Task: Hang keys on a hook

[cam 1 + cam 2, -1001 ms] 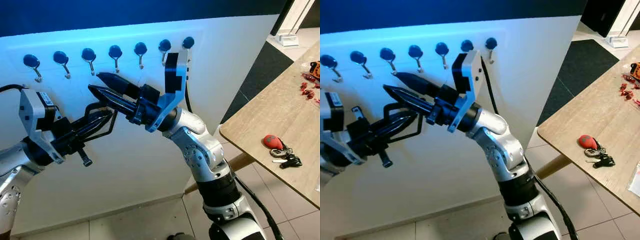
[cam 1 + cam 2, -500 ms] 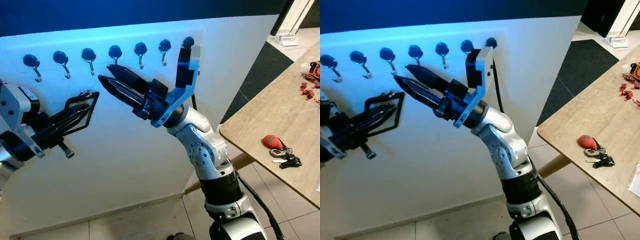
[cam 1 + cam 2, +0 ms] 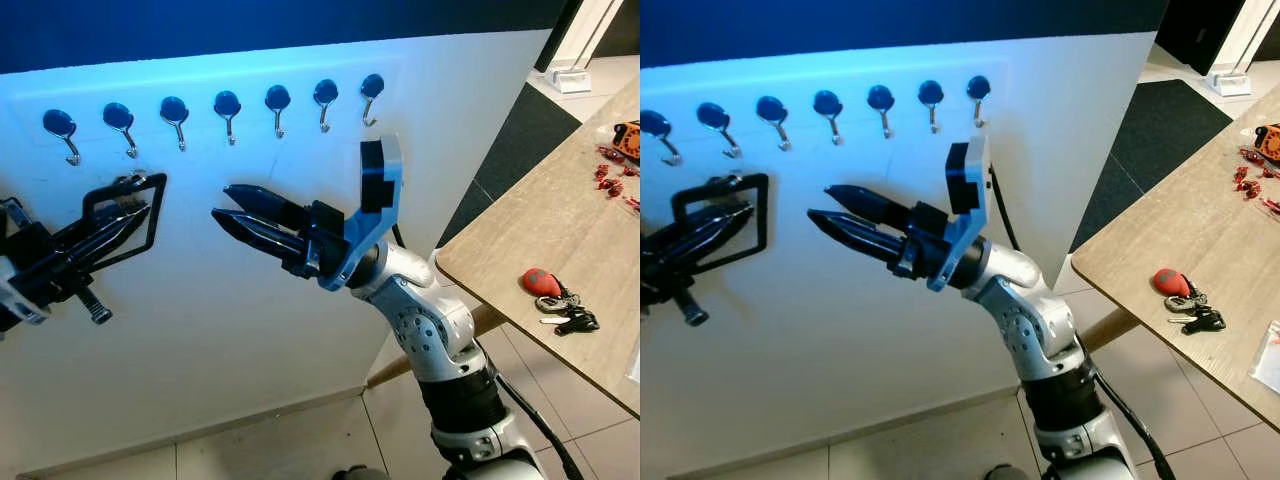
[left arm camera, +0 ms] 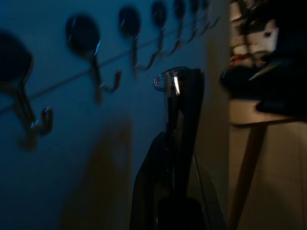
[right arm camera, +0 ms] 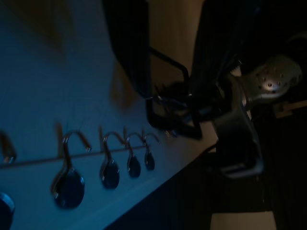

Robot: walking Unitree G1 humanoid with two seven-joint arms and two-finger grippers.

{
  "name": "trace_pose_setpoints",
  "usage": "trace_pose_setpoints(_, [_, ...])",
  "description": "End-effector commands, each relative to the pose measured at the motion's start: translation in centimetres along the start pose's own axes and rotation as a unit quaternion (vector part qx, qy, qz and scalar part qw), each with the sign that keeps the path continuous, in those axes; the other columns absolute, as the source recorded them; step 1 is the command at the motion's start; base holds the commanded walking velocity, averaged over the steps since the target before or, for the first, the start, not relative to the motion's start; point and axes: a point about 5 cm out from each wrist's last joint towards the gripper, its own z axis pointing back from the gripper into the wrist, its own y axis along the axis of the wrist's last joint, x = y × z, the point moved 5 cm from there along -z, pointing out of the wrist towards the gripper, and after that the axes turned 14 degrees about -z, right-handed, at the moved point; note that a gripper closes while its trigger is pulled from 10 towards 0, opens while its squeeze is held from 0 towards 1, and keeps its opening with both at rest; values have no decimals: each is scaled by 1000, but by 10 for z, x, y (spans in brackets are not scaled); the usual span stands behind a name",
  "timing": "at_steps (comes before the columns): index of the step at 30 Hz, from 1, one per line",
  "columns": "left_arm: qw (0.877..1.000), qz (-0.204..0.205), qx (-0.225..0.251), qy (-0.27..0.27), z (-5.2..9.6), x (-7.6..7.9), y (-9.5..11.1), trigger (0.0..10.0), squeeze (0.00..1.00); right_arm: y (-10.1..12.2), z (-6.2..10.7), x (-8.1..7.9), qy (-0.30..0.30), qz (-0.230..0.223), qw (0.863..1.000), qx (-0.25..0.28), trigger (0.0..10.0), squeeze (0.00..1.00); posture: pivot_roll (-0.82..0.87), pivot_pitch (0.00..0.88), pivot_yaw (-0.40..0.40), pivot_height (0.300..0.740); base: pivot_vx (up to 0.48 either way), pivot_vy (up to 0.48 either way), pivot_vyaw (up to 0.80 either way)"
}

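Left pincer [image 3: 135,195] clamped on key ring [image 4: 165,79], raised just below hook row [image 3: 175,112] to line ring up with hook; right pincer [image 3: 228,203] slightly apart, empty, held mid-wall clear; other keys [image 3: 560,300] lie on bench [image 3: 520,240]

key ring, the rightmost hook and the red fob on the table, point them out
key ring [image 4: 165,79], left wrist view, on its metal loop at the left gripper's tips
rightmost hook [image 3: 372,86], left eye view, on its round blue head
red fob [image 3: 541,282], left eye view, on its body
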Motion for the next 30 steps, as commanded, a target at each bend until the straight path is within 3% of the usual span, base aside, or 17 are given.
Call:
trace_pose_setpoints(1, [1000,-13,3,-27,2,4,12,10000,0,-9,5,2,-4,-14,1000,-13,0,0,7,77,-21,740,0,0,0])
trace_pose_setpoints(4, [999,-14,1,-30,2,4,12,10000,0,-10,6,3,-6,-16,1000,-16,0,0,10,78,-23,740,0,0,0])
trace_pose_setpoints(5, [1000,-19,-1,-24,2,3,12,10000,0,-12,7,4,-9,-16,1000,-18,1804,0,9,78,-22,740,0,0,0])
trace_pose_setpoints(7, [1000,-22,-1,-21,2,2,12,10000,0,-12,7,4,-11,-15,1000,-19,1804,0,9,78,-22,740,0,0,0])
trace_pose_setpoints(8, [1000,-24,0,-16,2,0,13,10000,0,-13,8,5,-12,-14,1000,-20,5176,0,9,78,-22,740,0,0,0])
trace_pose_setpoints(9, [1000,-27,1,-10,2,-1,13,10000,0,-13,8,5,-13,-14,1000,-21,7922,0,9,78,-22,740,0,0,0])
trace_pose_setpoints(10, [1000,-31,2,-1,1,-4,14,10000,0,-14,8,6,-14,-14,1000,-23,10000,0,9,79,-22,740,0,0,0])
trace_pose_setpoints(12, [999,-34,3,5,0,-6,14,10000,0,-14,8,6,-14,-13,1000,-24,10000,0,9,79,-22,740,0,0,0])
trace_pose_setpoints(16, [998,-39,4,56,-7,-24,11,10000,0,-25,11,8,-22,-14,999,-44,10000,0,6,82,-22,740,0,0,0])
trace_pose_setpoints(23, [997,-42,-1,66,-5,-30,10,10000,0,-62,32,15,-48,-7,991,-122,10000,0,3,86,-19,740,0,0,0])
trace_pose_setpoints(30, [997,-35,-13,65,0,-29,5,10000,0,-71,41,21,-69,-10,988,-137,10000,0,-1,92,-11,740,0,0,0])
